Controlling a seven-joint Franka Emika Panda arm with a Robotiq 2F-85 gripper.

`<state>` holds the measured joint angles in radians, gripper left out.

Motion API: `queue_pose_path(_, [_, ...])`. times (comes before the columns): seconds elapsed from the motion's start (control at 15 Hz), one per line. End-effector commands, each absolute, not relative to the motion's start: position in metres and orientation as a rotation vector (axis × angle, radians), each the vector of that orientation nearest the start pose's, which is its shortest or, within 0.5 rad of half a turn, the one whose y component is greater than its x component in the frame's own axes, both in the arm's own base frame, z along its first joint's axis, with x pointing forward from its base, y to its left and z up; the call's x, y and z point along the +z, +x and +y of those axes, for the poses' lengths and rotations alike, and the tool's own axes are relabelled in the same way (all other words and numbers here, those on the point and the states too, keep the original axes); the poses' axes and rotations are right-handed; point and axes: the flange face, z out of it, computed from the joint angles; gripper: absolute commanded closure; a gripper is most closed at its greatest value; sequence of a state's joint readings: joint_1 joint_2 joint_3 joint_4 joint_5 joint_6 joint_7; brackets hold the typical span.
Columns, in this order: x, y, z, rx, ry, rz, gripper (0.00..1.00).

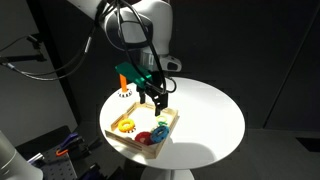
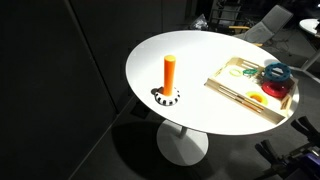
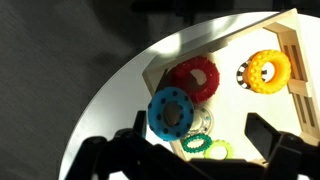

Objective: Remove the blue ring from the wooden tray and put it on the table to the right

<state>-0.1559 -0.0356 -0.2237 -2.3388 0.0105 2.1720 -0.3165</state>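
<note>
The blue ring (image 3: 172,112) lies tilted in the wooden tray (image 3: 160,62), leaning against a red ring (image 3: 195,77). It also shows in both exterior views (image 1: 160,130) (image 2: 277,72). The tray (image 1: 114,132) sits near the edge of a round white table (image 1: 210,115). My gripper (image 3: 200,148) is open and empty, hovering above the tray with the blue ring near its left finger. In an exterior view the gripper (image 1: 155,100) hangs well above the tray. It is out of view in the exterior view showing the orange peg at the centre.
A yellow ring (image 3: 266,68) and two small green rings (image 3: 205,147) also lie in the tray. An orange peg (image 1: 123,80) (image 2: 169,72) stands upright on the table beside the tray. The table (image 2: 190,60) has bare white surface beyond the tray.
</note>
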Motion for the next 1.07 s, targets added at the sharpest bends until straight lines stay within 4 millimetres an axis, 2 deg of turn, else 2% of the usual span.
queue_pose_path(0.0, [0.338,0.451,-0.179,0.185,-3.074,0.106,0.00])
queue_pose_path(0.53, [0.323,0.450,-0.197,0.135,-3.067,0.170,0.00])
queue_pose_path(1.0, [0.293,0.453,-0.213,0.063,-3.025,0.250,0.00])
